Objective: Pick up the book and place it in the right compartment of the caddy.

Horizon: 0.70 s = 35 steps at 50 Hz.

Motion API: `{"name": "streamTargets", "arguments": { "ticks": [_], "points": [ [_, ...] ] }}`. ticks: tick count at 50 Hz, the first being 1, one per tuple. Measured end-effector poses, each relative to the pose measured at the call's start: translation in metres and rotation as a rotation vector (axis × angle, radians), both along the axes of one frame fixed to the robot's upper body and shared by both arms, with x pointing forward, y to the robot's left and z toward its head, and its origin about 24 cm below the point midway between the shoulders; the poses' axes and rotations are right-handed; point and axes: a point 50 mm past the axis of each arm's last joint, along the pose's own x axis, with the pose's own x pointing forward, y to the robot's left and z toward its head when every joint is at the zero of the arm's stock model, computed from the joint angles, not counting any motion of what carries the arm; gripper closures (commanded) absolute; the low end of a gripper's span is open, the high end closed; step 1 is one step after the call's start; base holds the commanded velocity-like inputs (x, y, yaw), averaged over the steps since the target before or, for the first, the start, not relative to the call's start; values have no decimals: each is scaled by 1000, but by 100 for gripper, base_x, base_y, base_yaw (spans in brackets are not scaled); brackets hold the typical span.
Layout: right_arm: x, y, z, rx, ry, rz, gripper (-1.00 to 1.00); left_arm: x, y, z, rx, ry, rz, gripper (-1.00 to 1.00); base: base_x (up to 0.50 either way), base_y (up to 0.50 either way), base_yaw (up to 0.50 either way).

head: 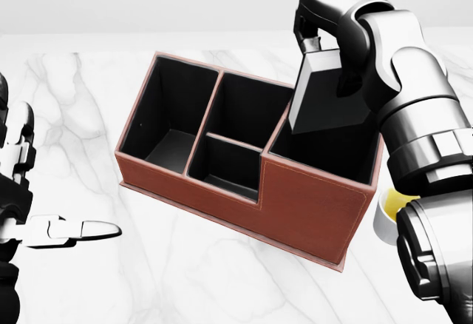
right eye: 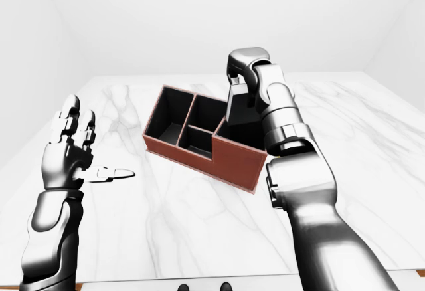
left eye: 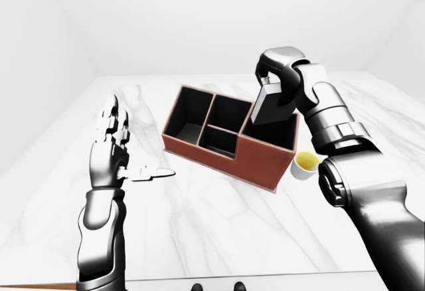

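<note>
A dark book (head: 325, 98) hangs nearly upright, tilted a little, with my right hand (head: 312, 43) shut on its upper end. Its lower edge is over the mouth of the right compartment (head: 325, 157) of the red-brown caddy (head: 310, 202). I cannot tell whether that edge is below the rim. The caddy has black inner walls and holds nothing in its left and middle compartments. My right forearm hides most of the right fingers. My left hand (left eye: 114, 141) stands open left of the caddy, well apart from it, fingers up and thumb pointing right.
A white cup (left eye: 306, 165) of yellow liquid stands on the marble table (left eye: 219, 224) just right of the caddy, close under my right forearm. White walls bound the table at the top of the eye views.
</note>
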Motion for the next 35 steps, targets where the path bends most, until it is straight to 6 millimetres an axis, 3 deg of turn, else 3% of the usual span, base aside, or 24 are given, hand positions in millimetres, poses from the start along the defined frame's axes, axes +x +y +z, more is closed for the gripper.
{"name": "streamTargets", "arguments": {
  "ticks": [35],
  "points": [
    [5,-5,-40,-37,20,-39,100,-2,2,-7,-2,28,0,-100,0,0,0]
  ]
}}
